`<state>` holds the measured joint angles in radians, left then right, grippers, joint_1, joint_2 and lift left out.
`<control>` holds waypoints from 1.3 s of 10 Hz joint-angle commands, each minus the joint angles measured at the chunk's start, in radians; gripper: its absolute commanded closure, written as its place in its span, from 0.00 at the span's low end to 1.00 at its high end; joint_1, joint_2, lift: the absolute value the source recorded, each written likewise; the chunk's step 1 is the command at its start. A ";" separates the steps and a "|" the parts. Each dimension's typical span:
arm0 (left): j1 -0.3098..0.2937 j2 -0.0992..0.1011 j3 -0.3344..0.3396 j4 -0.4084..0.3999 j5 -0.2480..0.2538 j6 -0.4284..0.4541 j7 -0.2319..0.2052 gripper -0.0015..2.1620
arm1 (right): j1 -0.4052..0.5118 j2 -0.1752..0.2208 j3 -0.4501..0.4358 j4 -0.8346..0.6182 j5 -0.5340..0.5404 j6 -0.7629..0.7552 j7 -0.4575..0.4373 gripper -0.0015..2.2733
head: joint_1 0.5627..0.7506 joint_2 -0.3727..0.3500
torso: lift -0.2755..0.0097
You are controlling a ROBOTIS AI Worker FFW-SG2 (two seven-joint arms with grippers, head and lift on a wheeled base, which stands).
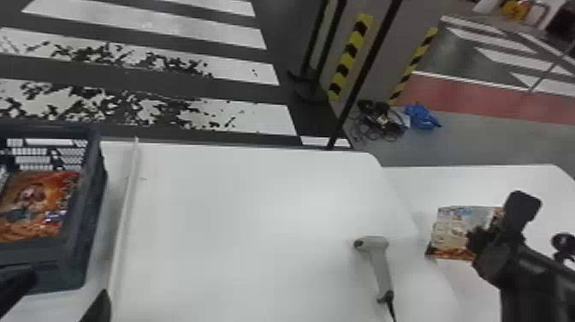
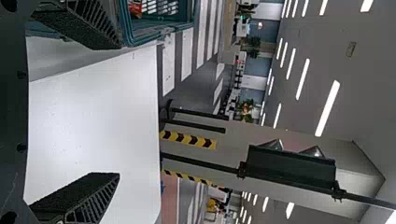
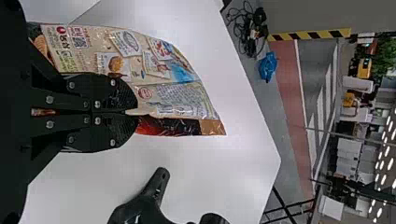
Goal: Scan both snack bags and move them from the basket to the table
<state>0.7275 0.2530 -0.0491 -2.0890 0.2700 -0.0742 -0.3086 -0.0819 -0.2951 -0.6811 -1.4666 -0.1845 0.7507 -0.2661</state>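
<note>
The held snack bag (image 3: 175, 95) was over the right-hand table (image 1: 534, 184), to the right of the scanner (image 1: 378, 261); whether it touched the tabletop could not be told. Its pale printed face showed in the head view, with an orange band along the near edge. In the right wrist view its long axis ran slantwise, roughly along the fingers, with one end beside them and the other jutting out past the tips. The right claw (image 1: 477, 242) was closed nearly finger to finger, with a pale fold of that bag pinched between.

The orange snack bag (image 1: 38, 205) lay in the basket (image 1: 90, 214) at the left, picture side up. The head view's edge cut it off, so its long axis could not be told.

The left claw (image 1: 68, 284) was at the near side of the basket, its fingers wide apart and holding nothing.

The scanner lay on the main table (image 1: 239, 222), its head at the far end and its handle running toward the near edge, where the cord (image 1: 390, 306) led off. A white rail (image 1: 124, 214) stretched lengthwise between basket and scanner. On the floor beyond lay cables (image 1: 378, 120) beside a blue bundle (image 1: 421, 116).
</note>
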 commanded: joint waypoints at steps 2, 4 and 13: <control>-0.003 0.003 0.000 0.001 0.002 0.000 -0.003 0.01 | -0.042 -0.010 0.006 0.132 0.008 -0.067 -0.041 0.81 | 0.70 0.03 | 0.62; -0.003 0.003 0.000 0.003 0.008 0.000 -0.007 0.01 | -0.044 -0.018 0.020 0.154 0.017 -0.110 -0.058 0.02 | 0.70 0.03 | 0.62; -0.017 0.000 -0.023 -0.006 0.006 0.000 0.005 0.01 | 0.538 0.157 0.201 -0.609 -0.142 -0.306 0.103 0.05 | 0.70 0.03 | 0.62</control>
<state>0.7094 0.2525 -0.0697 -2.0916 0.2761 -0.0743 -0.3032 0.4167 -0.1514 -0.5004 -2.0266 -0.3169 0.4470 -0.1628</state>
